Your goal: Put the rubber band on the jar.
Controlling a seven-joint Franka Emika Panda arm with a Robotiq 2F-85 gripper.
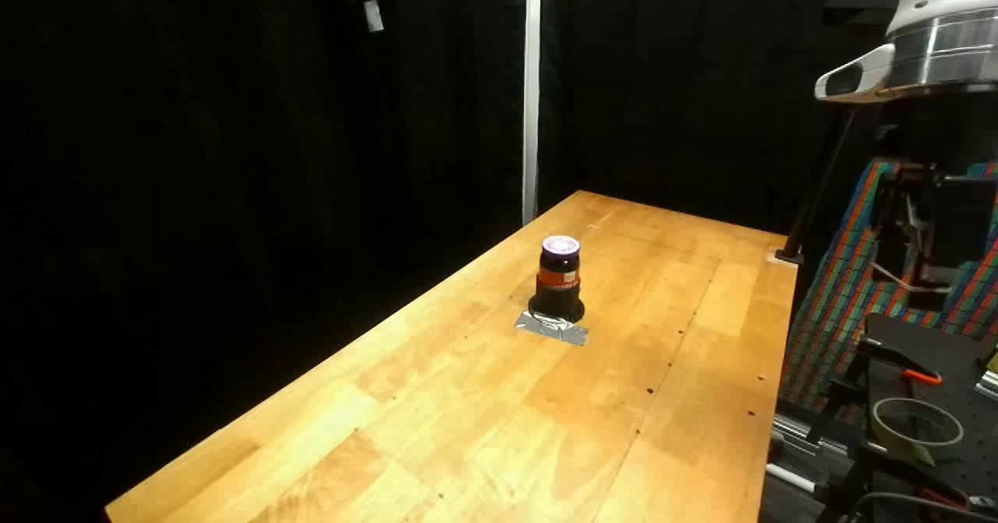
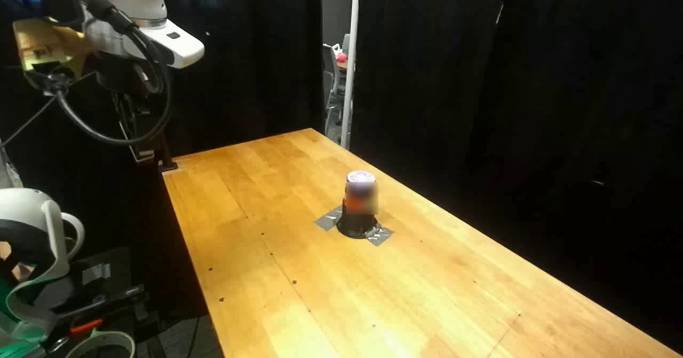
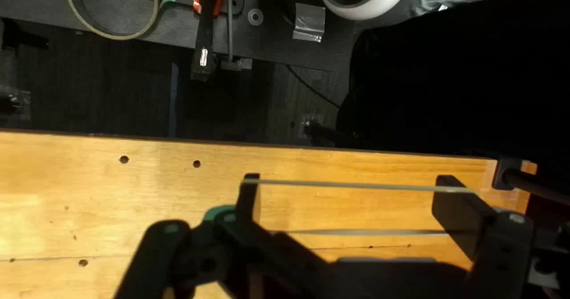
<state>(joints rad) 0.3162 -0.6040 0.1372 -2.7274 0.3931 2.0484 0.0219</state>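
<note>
The jar stands upright on the wooden table, with a light-coloured lid, a dark upper part and an orange-red label. It shows in both exterior views, partly blurred in an exterior view. Its lower part sits in a black flared base held down by grey tape. In the wrist view my gripper is open wide. A pale rubber band is stretched around both fingers, in two strands across the gap. The gripper is high beyond the table's edge side, apart from the jar. The jar is out of the wrist view.
A black post is clamped at a corner of the table; the clamp also shows in the wrist view. Beside the table are a tape roll and an orange-handled clamp. A white pole and black curtains stand behind.
</note>
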